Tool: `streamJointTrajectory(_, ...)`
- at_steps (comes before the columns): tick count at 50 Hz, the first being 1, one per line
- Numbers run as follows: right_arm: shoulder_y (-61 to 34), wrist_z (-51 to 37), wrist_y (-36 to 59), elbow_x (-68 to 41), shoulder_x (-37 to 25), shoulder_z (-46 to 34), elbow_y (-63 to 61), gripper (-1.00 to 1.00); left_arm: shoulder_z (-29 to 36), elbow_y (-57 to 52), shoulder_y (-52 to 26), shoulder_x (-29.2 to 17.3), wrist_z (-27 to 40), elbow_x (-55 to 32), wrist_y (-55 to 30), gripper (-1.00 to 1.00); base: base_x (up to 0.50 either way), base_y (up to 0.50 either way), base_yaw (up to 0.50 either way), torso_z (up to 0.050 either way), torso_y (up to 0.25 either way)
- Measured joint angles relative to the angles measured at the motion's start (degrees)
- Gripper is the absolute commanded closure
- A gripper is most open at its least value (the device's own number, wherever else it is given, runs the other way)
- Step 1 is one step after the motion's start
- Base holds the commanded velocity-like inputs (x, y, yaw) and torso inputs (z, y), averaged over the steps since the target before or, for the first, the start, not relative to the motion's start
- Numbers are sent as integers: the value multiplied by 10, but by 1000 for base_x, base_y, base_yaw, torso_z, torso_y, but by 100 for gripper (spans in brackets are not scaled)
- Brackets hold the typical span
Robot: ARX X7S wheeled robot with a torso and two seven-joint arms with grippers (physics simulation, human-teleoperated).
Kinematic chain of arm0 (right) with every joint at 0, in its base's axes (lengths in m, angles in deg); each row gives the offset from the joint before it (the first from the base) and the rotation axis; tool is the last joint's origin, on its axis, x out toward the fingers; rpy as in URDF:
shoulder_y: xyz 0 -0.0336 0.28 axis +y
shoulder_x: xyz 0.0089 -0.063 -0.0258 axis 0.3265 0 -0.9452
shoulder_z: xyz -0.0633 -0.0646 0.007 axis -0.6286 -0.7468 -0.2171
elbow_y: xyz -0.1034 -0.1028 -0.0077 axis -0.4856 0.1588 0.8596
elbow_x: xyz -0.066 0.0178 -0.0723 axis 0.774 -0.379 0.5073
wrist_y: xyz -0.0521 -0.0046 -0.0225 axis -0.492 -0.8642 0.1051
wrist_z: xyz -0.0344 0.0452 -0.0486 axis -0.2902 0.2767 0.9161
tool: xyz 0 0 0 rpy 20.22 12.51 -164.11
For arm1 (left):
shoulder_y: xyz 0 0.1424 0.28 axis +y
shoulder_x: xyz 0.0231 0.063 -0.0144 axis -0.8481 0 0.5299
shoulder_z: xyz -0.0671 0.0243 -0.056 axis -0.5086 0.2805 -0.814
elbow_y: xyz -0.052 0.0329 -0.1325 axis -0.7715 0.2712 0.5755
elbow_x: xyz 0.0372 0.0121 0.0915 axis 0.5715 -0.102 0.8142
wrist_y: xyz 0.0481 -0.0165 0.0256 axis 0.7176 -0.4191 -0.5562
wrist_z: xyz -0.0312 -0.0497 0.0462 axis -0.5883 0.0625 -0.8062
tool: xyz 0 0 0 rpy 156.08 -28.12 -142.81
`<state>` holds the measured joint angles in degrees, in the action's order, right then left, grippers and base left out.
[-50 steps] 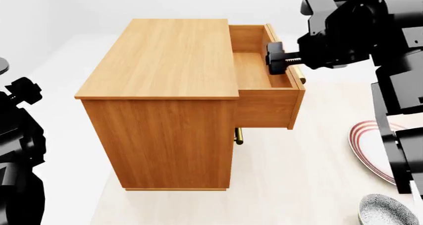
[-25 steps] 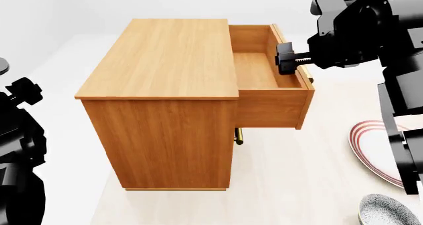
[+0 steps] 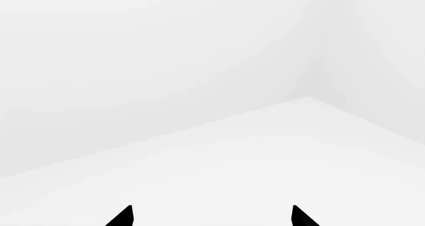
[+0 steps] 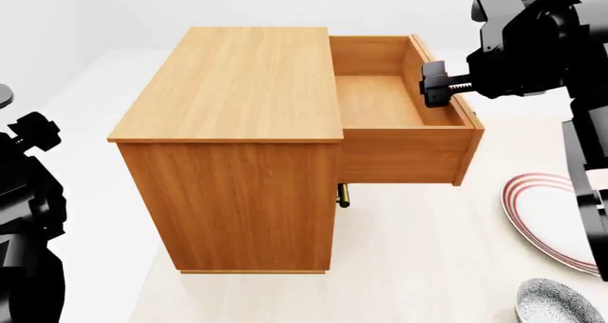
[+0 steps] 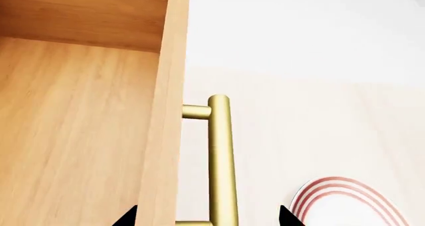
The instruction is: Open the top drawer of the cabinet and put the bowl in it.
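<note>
The cabinet [image 4: 238, 81] stands left of centre with its top drawer [image 4: 389, 99] pulled well out to the right, and the drawer is empty inside. My right gripper [image 4: 437, 85] sits at the drawer's front edge. In the right wrist view its open fingers [image 5: 206, 218] straddle the drawer front [image 5: 162, 136] and the brass bar handle [image 5: 220, 156], one fingertip inside the drawer and one outside the handle. The bowl [image 4: 559, 302] rests on the floor at the bottom right, partly cut off. My left gripper [image 3: 211, 218] is open and faces bare white surfaces.
A flat red-ringed white plate [image 4: 551, 216] lies right of the drawer, beneath my right arm, and shows as well in the right wrist view [image 5: 345, 201]. A lower drawer's brass handle [image 4: 344, 195] sticks out under the open drawer. My left arm [image 4: 28, 195] stands at the far left.
The top drawer has slid farther out to the right, with my right gripper moving right along with its front. The left arm has not moved.
</note>
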<state>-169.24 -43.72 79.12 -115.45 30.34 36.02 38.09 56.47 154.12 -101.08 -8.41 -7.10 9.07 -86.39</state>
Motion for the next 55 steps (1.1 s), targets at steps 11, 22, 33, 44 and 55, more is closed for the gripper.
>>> streamJointTrajectory(11,1,-1,-2,6,-16,-1,-2,-100,0,0,-1,-1,0,0,-1,-100,0,0,0,0,0)
streamJointTrajectory(22,-1,0,2,8,-31,-4,-9,-100,0,0,-2,-1,1,0,-2,-100,0,0,0,0,0)
streamJointTrajectory(33,-4,-1,7,10,-43,-7,-15,-100,0,0,-3,0,1,0,-3,-100,0,0,0,0,0)
streamJointTrajectory(44,-3,-2,13,11,-51,-13,-28,-100,1,0,-3,0,1,0,-3,-100,0,0,0,0,1)
streamJointTrajectory(55,-1,1,15,11,-54,-18,-37,-100,0,0,-3,0,0,0,-3,-100,0,0,0,0,0)
